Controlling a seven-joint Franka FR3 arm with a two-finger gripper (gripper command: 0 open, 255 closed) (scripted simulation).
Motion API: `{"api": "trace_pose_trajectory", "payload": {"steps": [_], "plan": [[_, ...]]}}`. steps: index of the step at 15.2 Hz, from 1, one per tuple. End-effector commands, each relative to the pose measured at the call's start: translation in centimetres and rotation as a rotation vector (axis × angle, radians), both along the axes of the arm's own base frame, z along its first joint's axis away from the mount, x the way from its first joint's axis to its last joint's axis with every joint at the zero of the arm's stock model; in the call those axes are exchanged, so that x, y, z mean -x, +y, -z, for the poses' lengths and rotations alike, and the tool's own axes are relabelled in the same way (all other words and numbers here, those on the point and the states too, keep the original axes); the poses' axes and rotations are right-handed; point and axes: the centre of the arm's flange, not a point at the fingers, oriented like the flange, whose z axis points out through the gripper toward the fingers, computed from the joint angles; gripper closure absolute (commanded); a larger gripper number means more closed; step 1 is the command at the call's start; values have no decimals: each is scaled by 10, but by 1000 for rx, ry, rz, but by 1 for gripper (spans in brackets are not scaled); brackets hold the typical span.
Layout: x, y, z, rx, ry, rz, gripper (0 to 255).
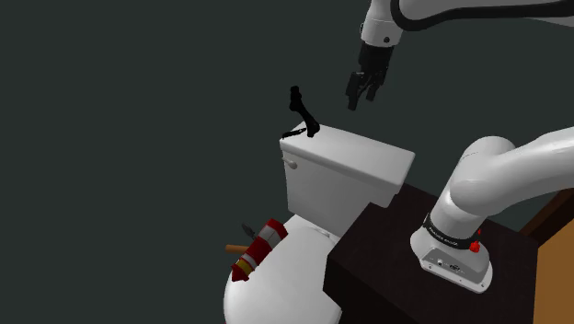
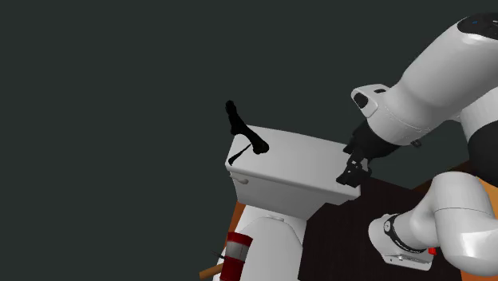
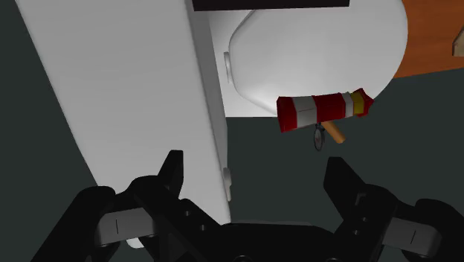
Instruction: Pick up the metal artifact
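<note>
A white toilet [image 1: 317,230] stands against a plain dark grey-green backdrop [image 1: 110,110] in dim, even light. Its cistern [image 1: 340,184] carries a flat top and a small flush lever [image 1: 291,164] on its front; the rounded seat lid [image 1: 285,276] below is shut. An orange-brown panel [image 1: 555,276] shows at the shoulder view's lower right

We see a smooth, faintly glossy white toilet tank [image 1: 336,179] and a matt black bone-shaped artifact [image 1: 302,109].
</note>
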Motion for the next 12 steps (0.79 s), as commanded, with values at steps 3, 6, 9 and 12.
{"api": "trace_pose_trajectory", "payload": {"steps": [3,6,9,12], "plan": [[-18,-8,14,8,-20,-1,0],[-45,-20,34,20,-50,-3,0],[-72,-32,53,31,-80,-4,0],[-101,-44,71,43,-109,-6,0]]}}
